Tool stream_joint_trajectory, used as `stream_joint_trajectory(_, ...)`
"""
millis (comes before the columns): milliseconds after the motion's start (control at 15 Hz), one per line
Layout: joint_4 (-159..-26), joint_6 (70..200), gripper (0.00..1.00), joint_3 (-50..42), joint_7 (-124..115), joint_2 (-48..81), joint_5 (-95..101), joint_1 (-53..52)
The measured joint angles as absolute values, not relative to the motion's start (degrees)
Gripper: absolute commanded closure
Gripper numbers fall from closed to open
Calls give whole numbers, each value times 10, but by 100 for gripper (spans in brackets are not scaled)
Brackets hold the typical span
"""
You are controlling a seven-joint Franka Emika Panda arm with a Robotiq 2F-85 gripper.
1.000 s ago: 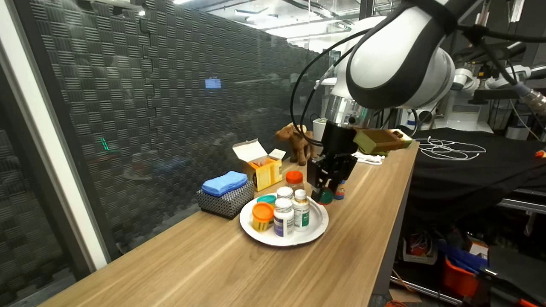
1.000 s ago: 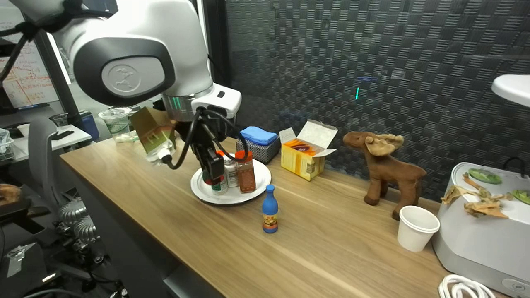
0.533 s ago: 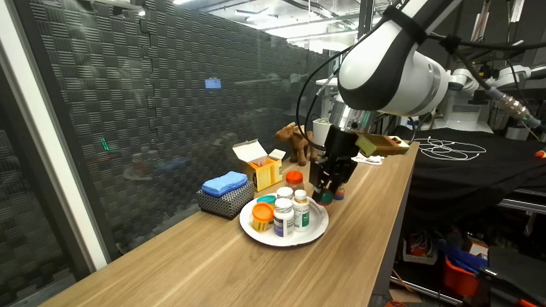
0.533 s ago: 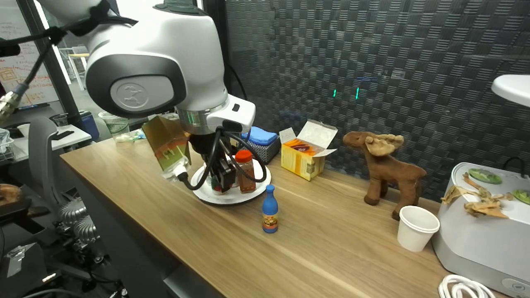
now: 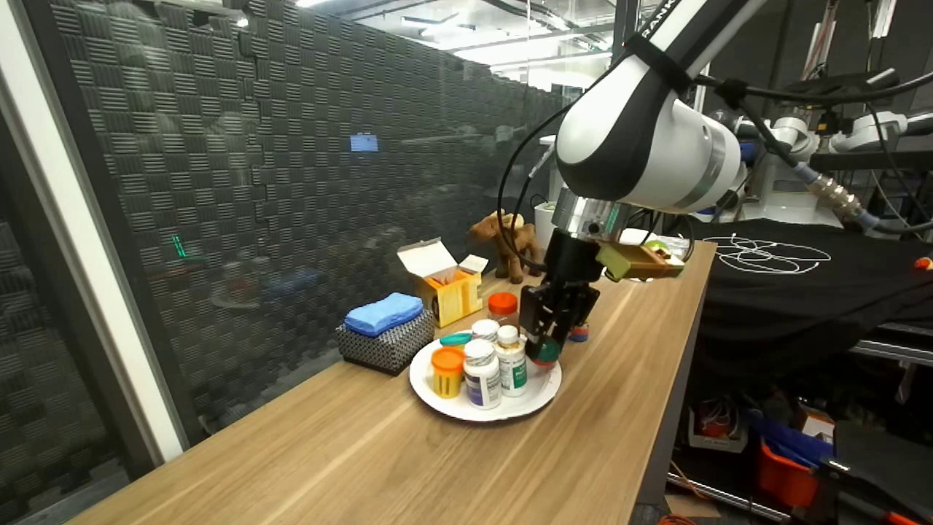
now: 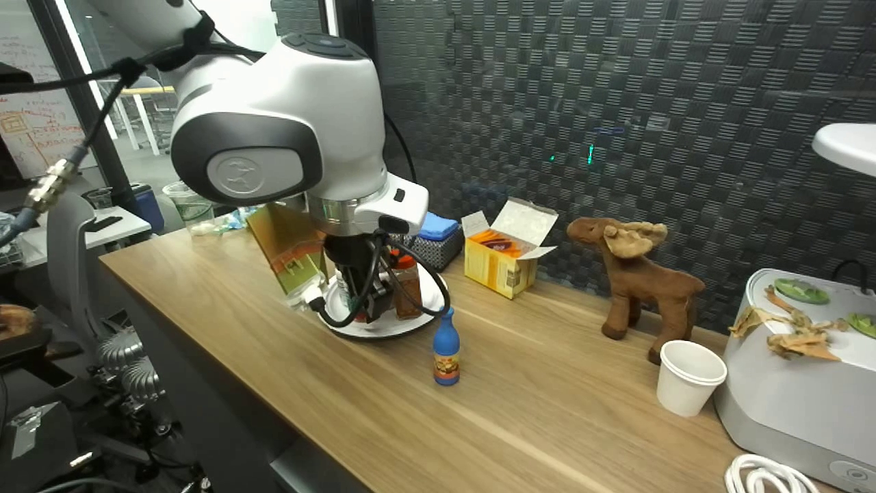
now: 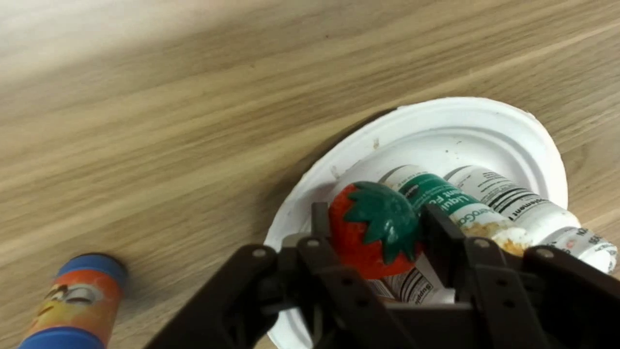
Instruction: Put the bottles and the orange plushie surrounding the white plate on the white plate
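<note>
Bottles crowd the plate, the jaws grip a red toy, likely the plushie, above it, with 1 blue bottle left.

An open yellow carton stands near a patterned box topped by a folded blue cloth. A brown moose toy stands near stacked white cups beside a grey appliance.

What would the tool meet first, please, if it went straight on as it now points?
Probably the white plate, via the red, green-topped object the tool holds; depth is unclear, so the green-labelled bottle might come first.
</note>
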State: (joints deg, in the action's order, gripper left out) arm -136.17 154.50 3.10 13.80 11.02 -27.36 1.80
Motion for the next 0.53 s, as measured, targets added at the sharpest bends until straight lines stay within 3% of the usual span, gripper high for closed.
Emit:
stream_joint_trajectory(133, -1355, 1542, 72, 34, 139, 119, -274, 22)
stream_joint_trajectory(200, -1353, 1541, 38, 35, 139, 124, -274, 23)
stream_joint_trajectory(267, -1350, 1539, 24, 35, 139, 127, -274, 24)
stream_joint_trajectory(467, -1345, 1534, 2, 37, 139, 137, -274, 25)
stream_joint_trajectory(533, -1343, 1532, 0, 38, 139, 140, -274, 25)
